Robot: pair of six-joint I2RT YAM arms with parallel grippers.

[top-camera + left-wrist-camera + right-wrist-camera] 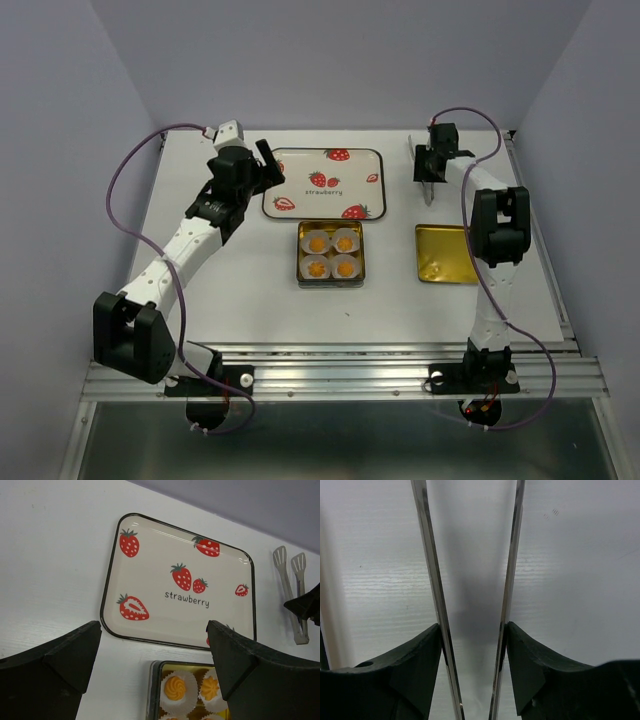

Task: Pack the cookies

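Note:
Four small orange-yellow cookies (316, 242) sit in white paper cups inside the open square gold tin (300, 255) at the table's middle. Two of them show at the bottom of the left wrist view (175, 687). My left gripper (268, 162) is open and empty, hovering at the left edge of the strawberry tray (323, 170), behind the tin; its jaws (154, 627) stand wide apart. My right gripper (430, 176) at the back right is opening around metal tongs (428, 192), one finger beside each tong arm (432, 570).
The tin's gold lid (447, 254) lies flat to the right of the tin, near the right arm. The strawberry tray (150, 555) holds nothing. The tongs (287, 580) and the right gripper also show at the right of the left wrist view.

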